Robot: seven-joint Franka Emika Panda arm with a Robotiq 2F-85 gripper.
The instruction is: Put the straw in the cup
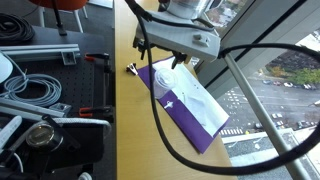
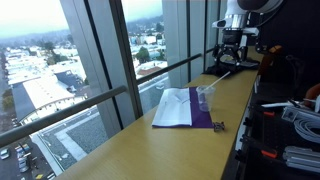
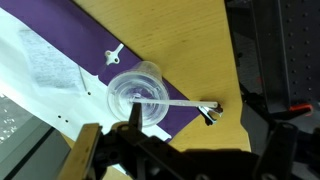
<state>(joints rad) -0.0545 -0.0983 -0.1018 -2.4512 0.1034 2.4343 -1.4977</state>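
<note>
The clear cup [image 3: 138, 92] stands upright on the purple cloth [image 3: 75, 45]; it also shows in both exterior views [image 1: 176, 63] [image 2: 205, 97]. The thin pale straw [image 3: 170, 101] has one end inside the cup and leans over the rim toward a small silver object [image 3: 210, 112]. I cannot tell if its outer end touches that object. My gripper [image 3: 185, 160] hangs above and apart from the cup, open and empty. It shows high over the table in both exterior views [image 1: 188, 18] [image 2: 232, 50].
A white sheet [image 3: 40, 70] lies on the cloth by the window side. The wooden table [image 3: 185, 45] runs along a glass window wall [image 2: 100, 60]. Black racks with cables and clamps [image 1: 50, 90] border the table's other side. Thick black cables [image 1: 200, 150] hang in front.
</note>
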